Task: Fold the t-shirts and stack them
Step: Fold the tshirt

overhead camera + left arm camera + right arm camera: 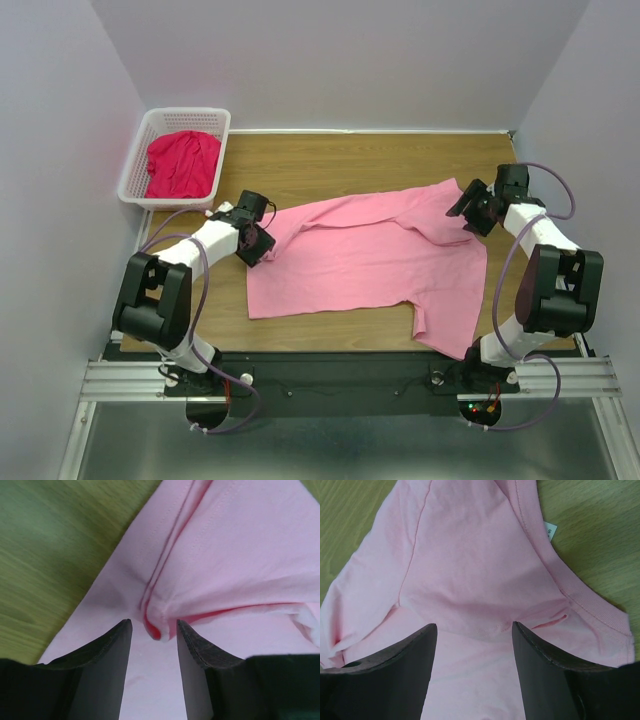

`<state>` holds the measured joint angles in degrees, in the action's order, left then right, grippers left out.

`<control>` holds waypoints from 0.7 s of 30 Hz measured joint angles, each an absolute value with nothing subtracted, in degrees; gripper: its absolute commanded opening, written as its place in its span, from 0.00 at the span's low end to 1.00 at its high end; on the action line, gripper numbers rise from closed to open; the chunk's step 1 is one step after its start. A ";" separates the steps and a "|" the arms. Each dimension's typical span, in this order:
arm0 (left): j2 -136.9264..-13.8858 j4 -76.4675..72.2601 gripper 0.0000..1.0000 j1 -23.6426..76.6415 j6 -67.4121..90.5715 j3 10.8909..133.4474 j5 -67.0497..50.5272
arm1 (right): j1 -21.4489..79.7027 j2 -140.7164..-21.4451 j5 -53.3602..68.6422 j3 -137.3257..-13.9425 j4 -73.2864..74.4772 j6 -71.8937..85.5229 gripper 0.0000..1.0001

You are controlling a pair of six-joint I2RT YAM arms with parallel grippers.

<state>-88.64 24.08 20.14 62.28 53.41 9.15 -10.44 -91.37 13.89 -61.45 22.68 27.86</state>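
The light pink t-shirt point(370, 255) lies spread and partly folded over on the wooden table point(330, 160). The crimson t-shirt point(182, 165) is bunched inside the white basket. My left gripper point(262, 243) is at the pink shirt's left edge. In the left wrist view it point(154, 630) is open, with a raised fold of the pink cloth point(160, 622) just at its fingertips. My right gripper point(468, 210) is at the shirt's far right corner. In the right wrist view it point(474, 630) is open above the pink cloth point(465, 570) near the collar point(590, 605).
The white lattice basket point(135, 165) stands at the far left corner of the table. Grey walls close in the left, back and right sides. A metal rail point(330, 378) runs along the near edge by the arm bases.
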 measured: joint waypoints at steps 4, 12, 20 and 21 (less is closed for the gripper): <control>-88.79 25.96 0.51 20.21 62.46 53.74 9.54 | -10.44 -91.37 14.61 -61.45 22.68 27.86 0.67; -91.46 26.28 0.49 20.91 62.06 57.14 9.98 | -10.41 -91.39 15.31 -61.45 22.68 27.86 0.67; -93.65 25.98 0.41 21.23 61.78 57.14 9.61 | -10.44 -91.39 15.31 -61.45 22.65 27.81 0.67; -93.73 25.96 0.40 21.34 61.69 57.14 9.47 | -10.44 -91.39 15.29 -61.45 22.65 27.81 0.67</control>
